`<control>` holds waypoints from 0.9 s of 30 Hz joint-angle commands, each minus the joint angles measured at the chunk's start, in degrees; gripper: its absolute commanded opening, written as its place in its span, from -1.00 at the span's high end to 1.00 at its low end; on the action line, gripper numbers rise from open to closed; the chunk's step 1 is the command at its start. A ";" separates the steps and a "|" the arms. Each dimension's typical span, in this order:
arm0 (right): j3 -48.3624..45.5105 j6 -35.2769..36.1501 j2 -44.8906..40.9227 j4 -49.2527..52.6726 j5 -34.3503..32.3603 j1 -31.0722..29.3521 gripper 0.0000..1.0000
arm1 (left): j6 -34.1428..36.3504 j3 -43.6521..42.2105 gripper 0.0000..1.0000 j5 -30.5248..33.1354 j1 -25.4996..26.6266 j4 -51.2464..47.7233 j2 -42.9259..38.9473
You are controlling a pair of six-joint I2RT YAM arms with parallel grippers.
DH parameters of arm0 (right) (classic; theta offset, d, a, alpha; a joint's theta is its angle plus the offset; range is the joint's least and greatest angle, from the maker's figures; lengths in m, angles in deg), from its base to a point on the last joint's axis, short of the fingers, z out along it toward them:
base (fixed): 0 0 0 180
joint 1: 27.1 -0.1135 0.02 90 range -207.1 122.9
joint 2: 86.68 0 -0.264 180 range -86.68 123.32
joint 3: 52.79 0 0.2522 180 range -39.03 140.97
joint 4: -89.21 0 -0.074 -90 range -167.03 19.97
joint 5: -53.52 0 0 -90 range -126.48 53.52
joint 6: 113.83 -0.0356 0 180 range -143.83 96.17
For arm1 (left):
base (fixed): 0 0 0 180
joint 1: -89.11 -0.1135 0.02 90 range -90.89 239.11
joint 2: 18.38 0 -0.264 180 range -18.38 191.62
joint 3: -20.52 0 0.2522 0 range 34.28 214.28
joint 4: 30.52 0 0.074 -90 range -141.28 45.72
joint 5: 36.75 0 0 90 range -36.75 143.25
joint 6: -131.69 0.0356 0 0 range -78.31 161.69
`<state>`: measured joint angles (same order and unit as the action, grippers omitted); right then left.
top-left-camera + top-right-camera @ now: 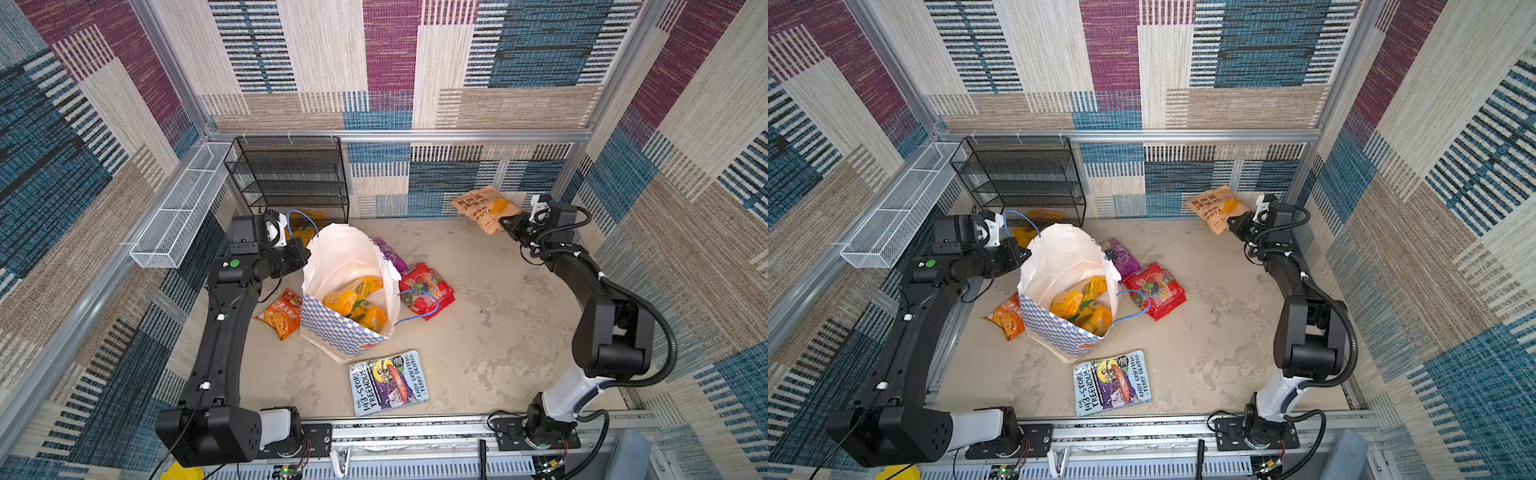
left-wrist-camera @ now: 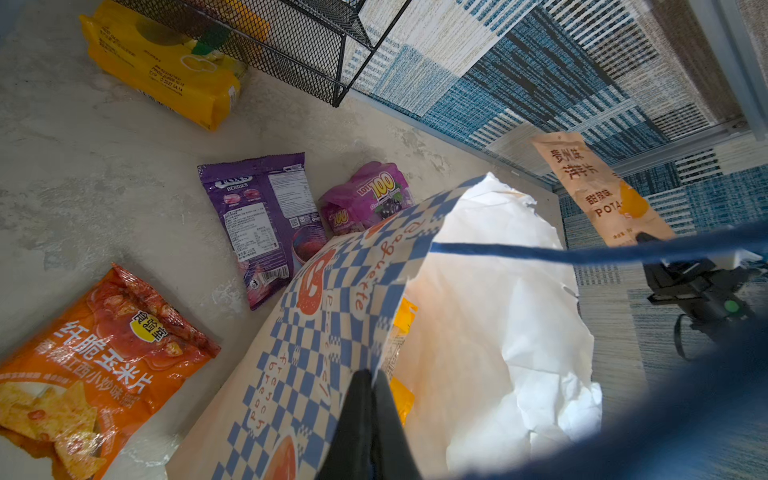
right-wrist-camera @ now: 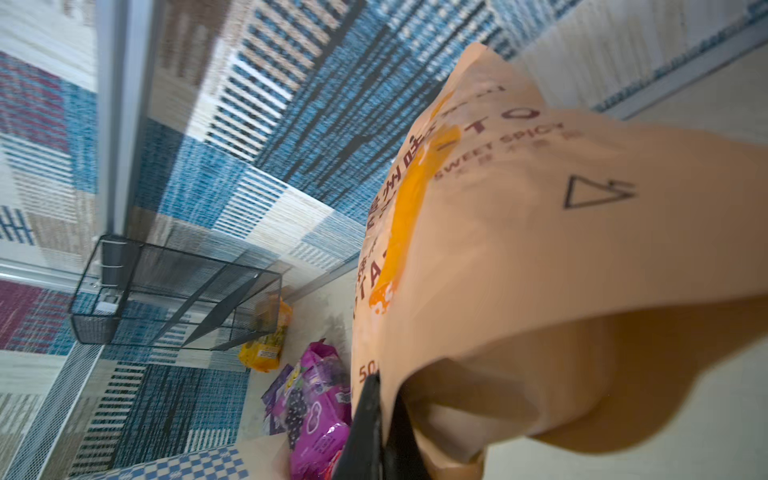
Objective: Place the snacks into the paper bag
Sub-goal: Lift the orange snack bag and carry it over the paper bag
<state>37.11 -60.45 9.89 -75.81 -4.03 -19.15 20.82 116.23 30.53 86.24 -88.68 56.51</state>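
The paper bag (image 1: 332, 328) (image 1: 1059, 328) stands tilted mid-table with yellow snacks (image 1: 353, 297) inside. My left gripper (image 1: 306, 254) (image 2: 371, 376) is shut on the bag's rim (image 2: 374, 299). My right gripper (image 1: 505, 224) (image 3: 384, 388) is shut on the lower edge of a pale orange packet (image 1: 484, 208) (image 3: 540, 249), held in the air at the back right. On the table lie a red packet (image 1: 426, 289), an orange packet (image 1: 282, 313) (image 2: 95, 365), two purple packets (image 2: 262, 216) (image 2: 370, 195) and a yellow packet (image 2: 166, 70) by the rack.
A black mesh rack (image 1: 291, 178) stands at the back left against the wall, with a white wire basket (image 1: 183, 208) fixed to the left rail. A blue Treehouse book (image 1: 388, 382) lies in front of the bag. Patterned walls close in three sides.
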 commanded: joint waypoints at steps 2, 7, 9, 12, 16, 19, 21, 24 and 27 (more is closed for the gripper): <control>2.94 1.40 -4.20 3.37 -1.05 -2.86 1.00 | -0.67 0.05 1.00 -0.83 -0.07 1.84 -0.10; 7.29 4.35 -9.07 8.77 -1.43 -8.21 1.00 | -0.67 0.05 1.00 -1.14 -0.11 1.80 -0.02; 9.36 5.80 -10.90 11.37 -1.68 -11.01 1.00 | -0.59 0.09 1.00 -1.16 -0.12 1.79 -0.17; 11.23 7.87 -13.87 14.45 -3.19 -15.72 1.00 | -0.58 0.05 1.00 -0.93 -0.20 1.82 -0.33; 13.10 9.62 -17.17 17.00 -3.22 -22.18 1.00 | -0.66 0.05 1.00 -0.47 -0.29 1.69 -0.38; 16.34 11.57 -17.97 22.05 -5.34 -27.80 1.00 | -0.67 0.05 1.00 -0.48 -0.39 1.70 -0.42; 17.94 13.01 -18.68 24.70 -6.82 -31.53 1.00 | -0.67 0.05 1.00 -0.48 -0.42 1.70 -0.41; 20.65 15.22 -18.60 30.11 -7.49 -35.55 1.00 | -0.67 0.05 1.00 -0.31 -0.47 1.74 -0.45; 22.90 17.82 -18.00 35.19 -8.82 -39.40 1.00 | -0.67 0.03 1.00 -0.31 -0.47 1.69 -0.44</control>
<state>58.22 -46.55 -8.49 -46.85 -10.67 -56.16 20.82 116.23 30.40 85.86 -88.71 56.27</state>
